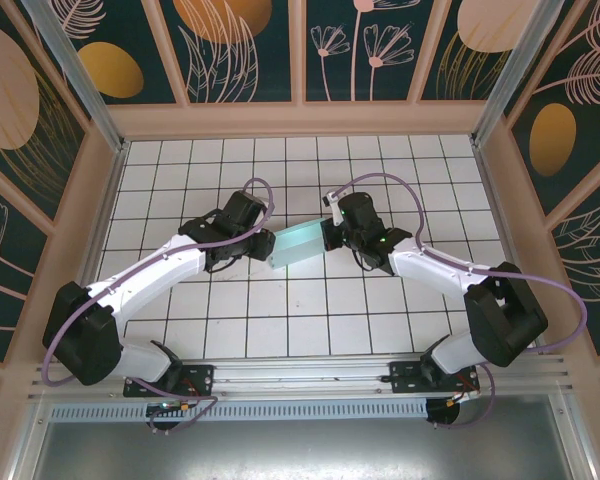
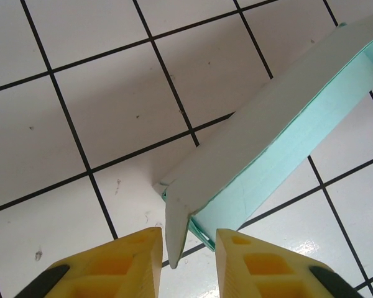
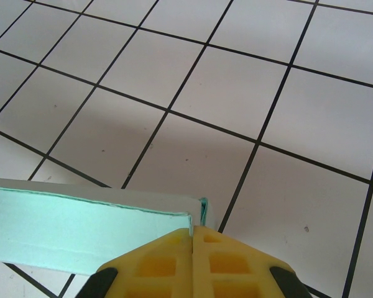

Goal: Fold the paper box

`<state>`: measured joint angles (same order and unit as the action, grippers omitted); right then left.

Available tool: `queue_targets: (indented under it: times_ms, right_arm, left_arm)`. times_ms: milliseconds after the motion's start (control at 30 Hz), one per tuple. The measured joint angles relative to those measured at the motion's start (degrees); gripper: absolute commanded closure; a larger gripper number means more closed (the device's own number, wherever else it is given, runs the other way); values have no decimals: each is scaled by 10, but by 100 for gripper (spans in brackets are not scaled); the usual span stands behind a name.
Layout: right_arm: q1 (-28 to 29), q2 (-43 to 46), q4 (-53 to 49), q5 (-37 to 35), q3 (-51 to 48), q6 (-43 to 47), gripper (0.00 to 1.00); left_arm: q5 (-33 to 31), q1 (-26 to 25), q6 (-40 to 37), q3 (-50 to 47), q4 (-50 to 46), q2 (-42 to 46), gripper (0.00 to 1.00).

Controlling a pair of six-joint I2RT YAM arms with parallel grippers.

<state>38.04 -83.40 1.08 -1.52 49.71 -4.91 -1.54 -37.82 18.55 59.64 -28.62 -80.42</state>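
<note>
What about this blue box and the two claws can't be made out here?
Top view: both ends of the paper box are covered by the left claw and right claw, hiding the folds there.
Left wrist view: the box's far end is cut off at the right edge.
Right wrist view: its fingers hide whether card is pinched between them.

A pale teal card box (image 1: pixel 300 243) is shown on a white table (image 1: pixel 280 330) squared with black lines.
</note>
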Motion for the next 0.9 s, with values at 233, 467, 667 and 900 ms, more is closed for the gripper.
queue_targets:
  times_ms: [233,467,667,900]
  right_arm:
    - [0,0,0,0,0,-1,100]
    - [0,0,0,0,0,-1,100]
    - [1,0,-2,0,0,-3,100]
    - [1,0,-2,0,0,-5,100]
  left_arm:
    - [-1,0,4,-2,-4,0,82]
    - [-3,0,8,-2,-5,0,90]
    - [-5,0,13,-2,-4,-4,100]
    - [-5,0,28,-2,-3,-4,100]
